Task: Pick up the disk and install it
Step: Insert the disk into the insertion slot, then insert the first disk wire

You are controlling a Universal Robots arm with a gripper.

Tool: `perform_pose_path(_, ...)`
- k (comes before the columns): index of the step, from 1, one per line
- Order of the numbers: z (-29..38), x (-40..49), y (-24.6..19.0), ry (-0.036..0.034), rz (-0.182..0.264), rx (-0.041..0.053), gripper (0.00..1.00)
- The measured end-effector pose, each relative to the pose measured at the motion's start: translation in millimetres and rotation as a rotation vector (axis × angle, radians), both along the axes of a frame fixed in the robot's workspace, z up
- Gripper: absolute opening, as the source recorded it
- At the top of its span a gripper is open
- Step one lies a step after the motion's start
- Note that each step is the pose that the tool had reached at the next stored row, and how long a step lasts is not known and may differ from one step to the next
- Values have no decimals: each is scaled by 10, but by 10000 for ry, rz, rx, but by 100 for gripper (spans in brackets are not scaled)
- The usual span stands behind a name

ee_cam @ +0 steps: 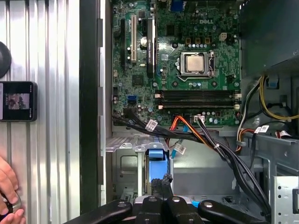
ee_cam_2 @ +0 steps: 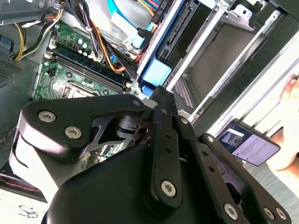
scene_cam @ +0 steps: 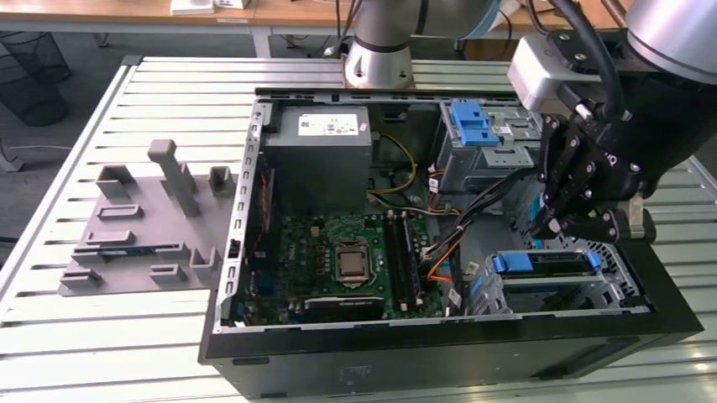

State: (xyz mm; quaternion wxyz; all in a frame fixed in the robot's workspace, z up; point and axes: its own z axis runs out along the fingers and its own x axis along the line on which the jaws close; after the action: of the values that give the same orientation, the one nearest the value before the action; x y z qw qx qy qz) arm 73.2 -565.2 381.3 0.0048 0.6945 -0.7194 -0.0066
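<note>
With the PC case [scene_cam: 448, 353] lying open on the slatted metal tabletop [scene_cam: 134, 336], the hand [scene_cam: 573, 225] hangs just above the lower drive cage [scene_cam: 610, 290] at the exterior view's right. Its fingers [ee_cam: 161, 183] look drawn close together with nothing visibly between them, tips right at the blue carrier handle. The disk [scene_cam: 546, 264] sits in that cage, blue carrier frame facing up; in the first wrist view its blue end [ee_cam: 156, 165] is directly under the fingertips, and I cannot tell whether they touch. In the second wrist view the hand's black linkage [ee_cam_2: 140, 177] covers most of the foreground, with the blue carrier end [ee_cam_2: 156, 73] just past it. A second drive bay [scene_cam: 484, 138] with a blue latch sits further back in the case, beside the grey power supply [scene_cam: 325, 147]. The motherboard [scene_cam: 336, 260] with a CPU in its socket [scene_cam: 352, 260] is in the middle, with black, orange and yellow cables [scene_cam: 448, 243] running across toward the cage. A grey moulded fixture [scene_cam: 151, 222] lies on the tabletop at the exterior view's left. In the first wrist view a phone [ee_cam: 18, 101] lies on the tabletop near a person's hand [ee_cam: 8, 196].
</note>
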Motion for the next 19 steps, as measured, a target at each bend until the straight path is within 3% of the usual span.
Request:
perform_pose_path(9,-99,0,0,-33,0,-2,11)
perform_pose_path(19,-109,0,0,-34,-1,-2,11)
